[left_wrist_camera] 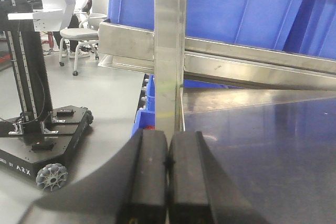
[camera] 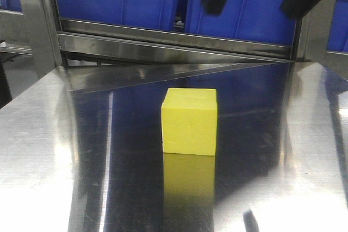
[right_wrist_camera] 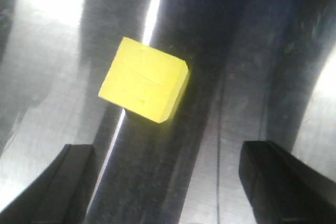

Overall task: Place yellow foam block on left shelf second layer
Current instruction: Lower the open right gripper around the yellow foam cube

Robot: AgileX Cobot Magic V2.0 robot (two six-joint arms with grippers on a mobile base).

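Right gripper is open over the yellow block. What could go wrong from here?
1. In the right wrist view the yellow foam block lies turned and off to one side of the open right gripper. Closing there may catch a corner and twist it.
2. The polished steel surface looks slick, so a nudged block might slide.
3. The shut left gripper faces the upright shelf post, so a forward move could hit it.

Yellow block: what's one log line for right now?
block: on steel surface, free | right jaws: open, above block | left jaws: shut, empty
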